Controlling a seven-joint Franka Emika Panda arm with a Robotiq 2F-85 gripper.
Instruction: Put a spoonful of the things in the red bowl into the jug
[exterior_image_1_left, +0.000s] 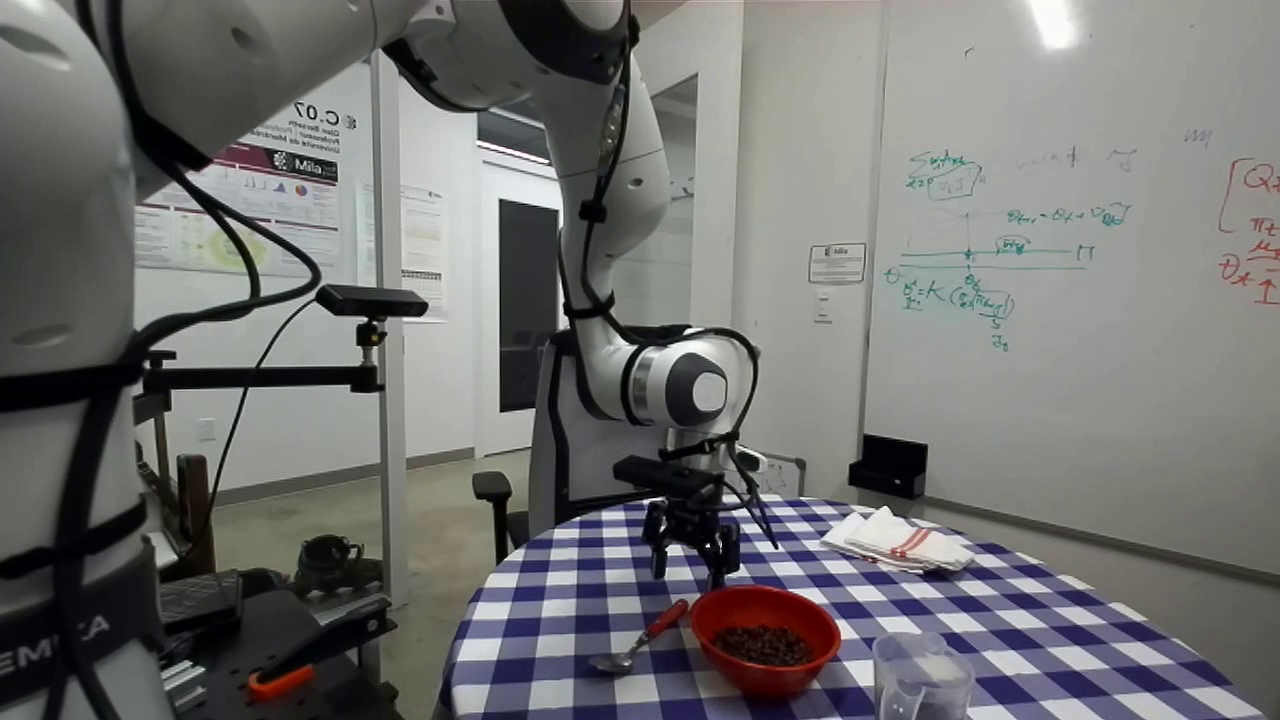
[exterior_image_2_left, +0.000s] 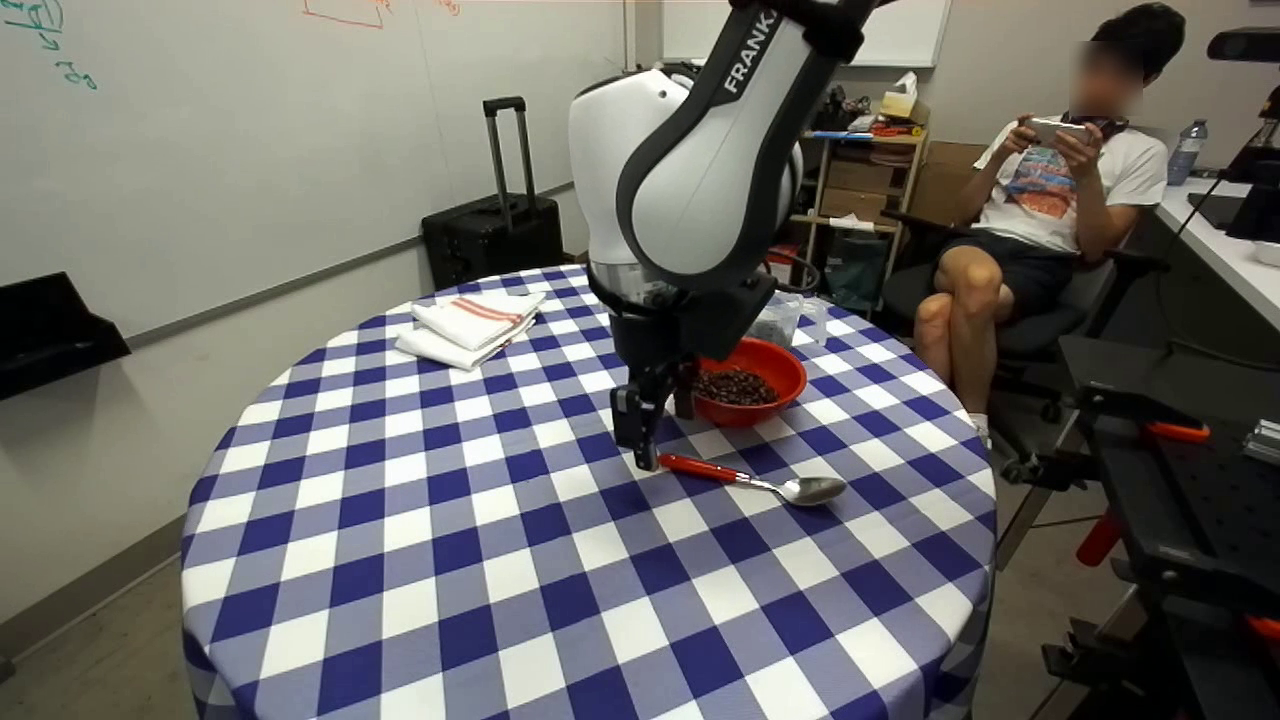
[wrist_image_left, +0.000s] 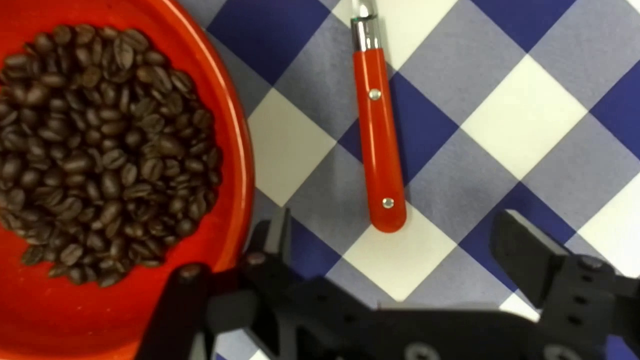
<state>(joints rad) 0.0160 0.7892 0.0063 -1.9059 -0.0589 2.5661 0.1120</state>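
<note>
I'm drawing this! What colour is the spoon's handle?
The spoon's handle is red, clearest in the wrist view.

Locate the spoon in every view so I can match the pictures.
In an exterior view: spoon at bottom centre, left of the red bowl.
In an exterior view: spoon just right of centre, below the red bowl.
Wrist view: spoon at upper centre, right of the red bowl, partly cut off.
Shared landmark: the red bowl.

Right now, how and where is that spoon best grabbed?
Probably grip the spoon by its red handle, from above, jaws closing across its width. The handle is slim and straight; in the wrist view its end shows between the jaws of the open gripper. The red bowl nearby leaves less room on one side.
</note>
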